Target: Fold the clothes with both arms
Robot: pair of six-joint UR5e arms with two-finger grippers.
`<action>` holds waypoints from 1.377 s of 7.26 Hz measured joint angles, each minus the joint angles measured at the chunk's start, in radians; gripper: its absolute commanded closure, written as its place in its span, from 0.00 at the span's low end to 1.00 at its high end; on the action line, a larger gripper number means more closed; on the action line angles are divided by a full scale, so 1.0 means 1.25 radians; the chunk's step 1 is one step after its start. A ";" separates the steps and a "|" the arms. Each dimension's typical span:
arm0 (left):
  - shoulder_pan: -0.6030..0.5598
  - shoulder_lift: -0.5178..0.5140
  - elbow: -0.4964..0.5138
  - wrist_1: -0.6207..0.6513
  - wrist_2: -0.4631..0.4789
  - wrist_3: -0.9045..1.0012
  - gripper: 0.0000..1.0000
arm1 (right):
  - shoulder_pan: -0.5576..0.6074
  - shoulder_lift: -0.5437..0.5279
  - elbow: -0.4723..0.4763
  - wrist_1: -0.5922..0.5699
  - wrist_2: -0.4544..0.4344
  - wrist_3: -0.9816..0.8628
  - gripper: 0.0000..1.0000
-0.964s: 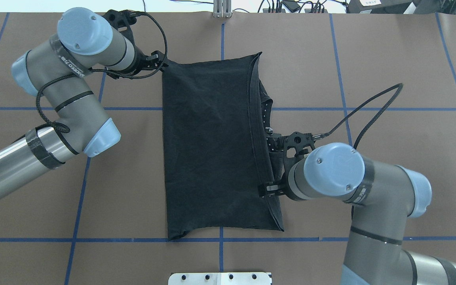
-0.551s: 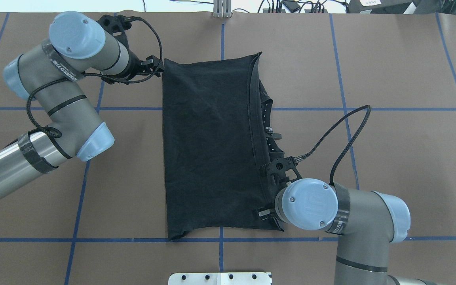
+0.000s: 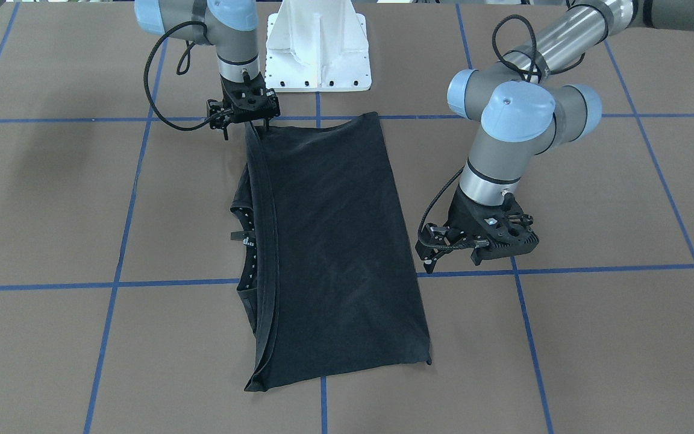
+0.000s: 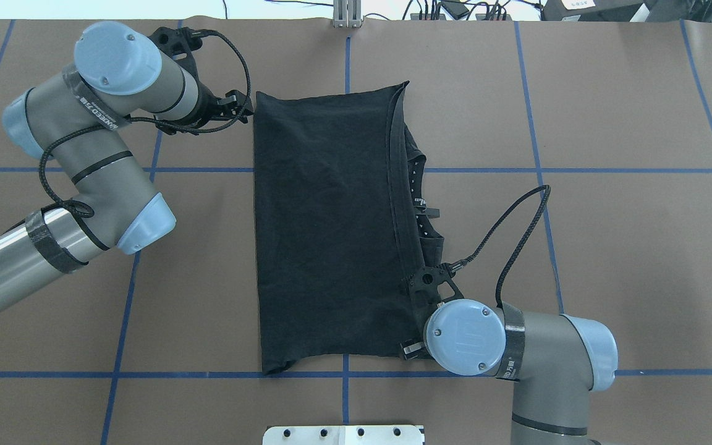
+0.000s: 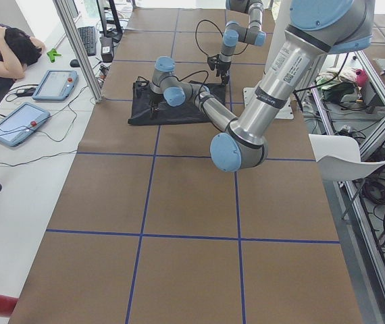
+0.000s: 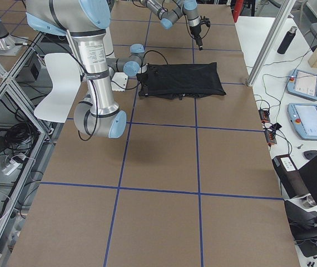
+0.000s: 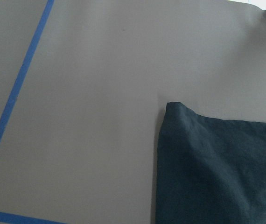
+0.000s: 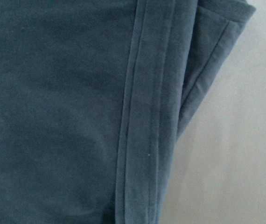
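The black T-shirt (image 4: 325, 228) (image 3: 335, 241) lies flat on the brown table, folded into a long rectangle. Its layered hems and collar show along the edge on my right. My left gripper (image 4: 243, 105) (image 3: 443, 259) hovers open just off the shirt's far left corner and touches no cloth. That corner (image 7: 175, 109) shows in the left wrist view. My right gripper (image 3: 262, 126) (image 4: 411, 346) hangs over the near right corner, fingers down and wide apart, open. The right wrist view shows the stacked hems (image 8: 142, 116) from close up.
The white pedestal base (image 3: 317, 54) (image 4: 343, 434) stands at the near table edge. Blue tape lines (image 4: 127, 296) grid the brown surface. Cables (image 4: 455, 9) lie past the far edge. A person (image 5: 3, 47) sits at a side desk with tablets, and a white chair (image 6: 64, 83) stands beside the table.
My left gripper stayed open by the far left corner and drew back a little to the left. The right arm swung along the shirt's right edge to the near right corner.
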 measured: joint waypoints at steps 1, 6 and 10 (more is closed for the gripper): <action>0.001 0.001 0.000 0.000 0.001 0.000 0.00 | 0.001 0.000 -0.004 0.000 0.000 -0.002 0.00; 0.007 -0.001 0.005 -0.001 0.000 -0.010 0.00 | 0.031 -0.004 -0.019 0.000 0.010 -0.040 0.00; 0.013 -0.004 0.007 -0.003 0.000 -0.036 0.00 | 0.068 -0.035 -0.019 0.001 0.040 -0.075 0.00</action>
